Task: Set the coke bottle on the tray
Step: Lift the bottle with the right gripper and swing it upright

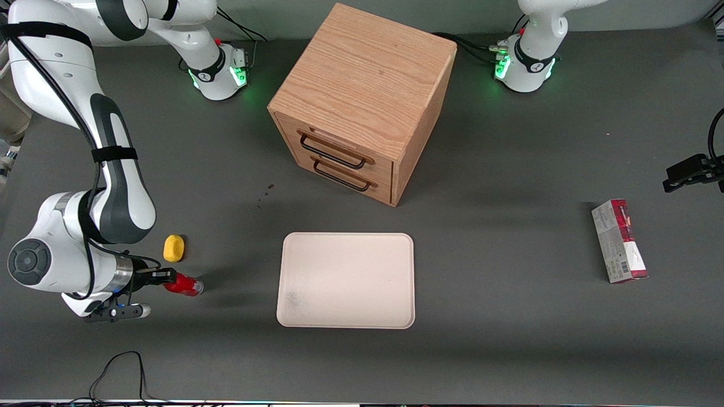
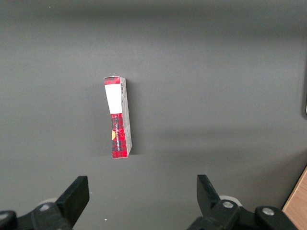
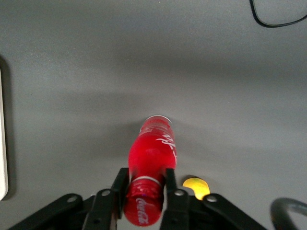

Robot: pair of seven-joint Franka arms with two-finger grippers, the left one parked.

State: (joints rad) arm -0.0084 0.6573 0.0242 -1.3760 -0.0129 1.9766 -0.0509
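Observation:
The coke bottle (image 1: 184,285) is a small glossy red bottle, standing upright near the working arm's end of the table. My gripper (image 1: 165,280) is closing on its neck just below the red cap, and the bottle's body points down to the table. In the right wrist view the coke bottle (image 3: 151,154) runs away from the camera, its cap between the two black fingers (image 3: 118,184) of the gripper (image 3: 145,181). The pale beige tray (image 1: 346,280) lies flat in front of the drawer cabinet, a short way from the bottle, with nothing on it.
A yellow rounded lump (image 1: 173,248) sits just beside the bottle, farther from the front camera. A wooden drawer cabinet (image 1: 362,102) stands mid-table. A red-and-grey carton (image 1: 619,241) lies toward the parked arm's end. A black cable (image 1: 121,373) loops near the table's front edge.

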